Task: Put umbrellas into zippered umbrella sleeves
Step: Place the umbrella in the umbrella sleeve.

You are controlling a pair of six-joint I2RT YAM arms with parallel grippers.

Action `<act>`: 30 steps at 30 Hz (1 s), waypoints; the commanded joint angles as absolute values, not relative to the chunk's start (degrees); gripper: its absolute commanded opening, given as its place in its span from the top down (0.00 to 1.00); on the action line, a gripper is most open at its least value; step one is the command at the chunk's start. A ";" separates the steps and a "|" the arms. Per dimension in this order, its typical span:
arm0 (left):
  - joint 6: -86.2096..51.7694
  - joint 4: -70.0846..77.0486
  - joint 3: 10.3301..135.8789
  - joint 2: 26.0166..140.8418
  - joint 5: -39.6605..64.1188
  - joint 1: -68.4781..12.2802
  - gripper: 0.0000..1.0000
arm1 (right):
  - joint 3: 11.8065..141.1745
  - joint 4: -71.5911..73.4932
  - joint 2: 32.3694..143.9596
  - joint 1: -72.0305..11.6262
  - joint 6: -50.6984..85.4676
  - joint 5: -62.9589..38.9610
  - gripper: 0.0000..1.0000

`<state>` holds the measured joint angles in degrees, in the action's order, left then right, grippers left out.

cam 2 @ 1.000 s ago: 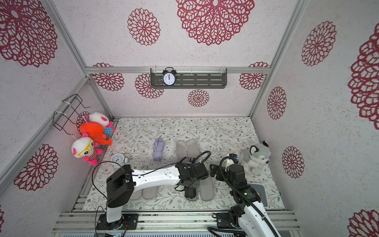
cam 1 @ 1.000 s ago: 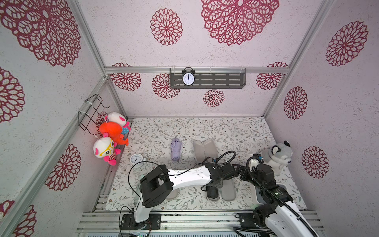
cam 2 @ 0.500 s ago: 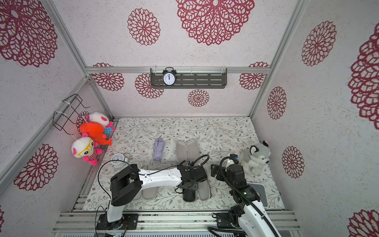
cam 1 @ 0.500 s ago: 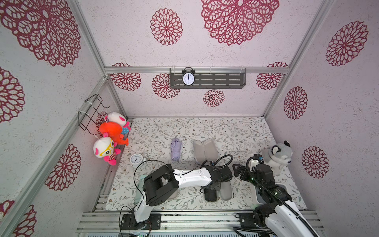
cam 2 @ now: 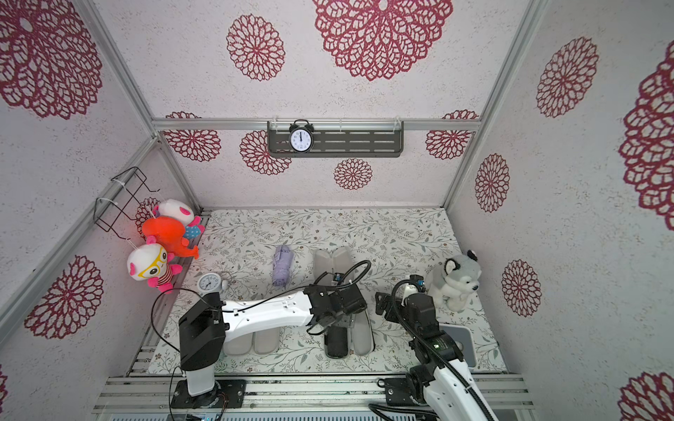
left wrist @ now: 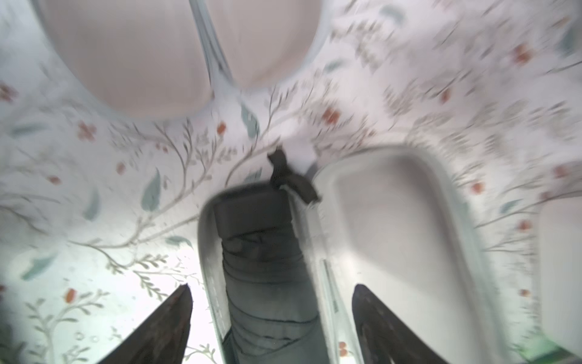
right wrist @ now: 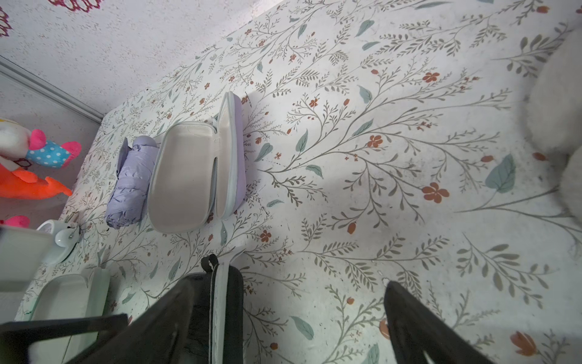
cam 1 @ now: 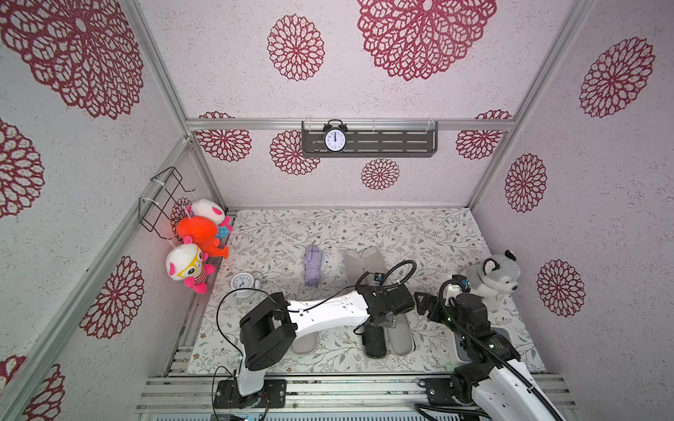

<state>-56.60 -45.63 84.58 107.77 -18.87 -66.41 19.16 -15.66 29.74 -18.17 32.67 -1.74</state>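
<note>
Bimanual cell with a floral-cloth worktop [cam 1: 364,226], seen from above and from both wrists.

The left arm is stretched across the front of the worktop. The left pincer [left wrist: 271,285] is held directly above the black umbrella [left wrist: 267,268]. Its fingers [left wrist: 170,324] are spread apart, one on each side of the umbrella, and are not closed on it.

The black umbrella is laid lengthwise in one half of the black sleeve [left wrist: 393,236]. This sleeve is opened flat near the front edge with its grey lining upward, and its other half is seen just beside the umbrella.

The right pincer [right wrist: 288,281] is held low over the cloth, just right of the black sleeve, with its jaws set wide apart. Whether one finger touches the sleeve's outer edge cannot be told.

Farther back, the lilac umbrella [cam 1: 313,264] is laid folded on the cloth. The lilac sleeve [cam 1: 364,260] is placed near it on the right. In the right wrist view this sleeve is shown open, one half flat and the other tilted up on its edge.

The mint green sleeve [cam 2: 251,342] is laid open at the front left, partly covered by the left arm.

A white clock [cam 1: 242,282] is set at the left edge, and a plush husky [cam 1: 492,280] at the right. Plush toys [cam 1: 197,233] are hung on the left wall. A black alarm clock [cam 1: 334,138] is kept on the rear wall shelf [cam 1: 401,144].
</note>
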 commanded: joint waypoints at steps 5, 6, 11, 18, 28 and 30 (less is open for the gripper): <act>-39.10 -39.61 84.19 108.62 -18.24 -61.11 0.39 | 15.26 -9.28 29.03 -18.37 35.29 -4.82 0.06; -38.86 -39.57 84.67 109.41 -17.69 -60.67 0.42 | 14.98 -9.16 29.30 -18.43 35.26 -4.71 0.07; -42.41 -39.68 87.31 114.20 -15.04 -61.16 0.43 | 14.74 -8.70 30.93 -18.37 35.06 -3.83 0.07; -44.52 -40.27 90.14 119.77 -13.68 -61.51 0.44 | 14.01 -8.53 30.72 -18.34 35.37 -4.22 0.06; -46.40 -40.60 89.19 116.60 -19.68 -62.58 0.49 | 11.93 -7.32 29.95 -18.45 35.73 -4.72 0.07; -46.26 -41.74 90.57 116.88 -20.18 -62.58 0.47 | 11.71 -7.03 30.45 -18.45 35.76 -4.58 0.07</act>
<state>-45.71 -41.34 89.12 119.15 -17.89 -62.37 11.68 -9.34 30.02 -18.17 34.65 -4.69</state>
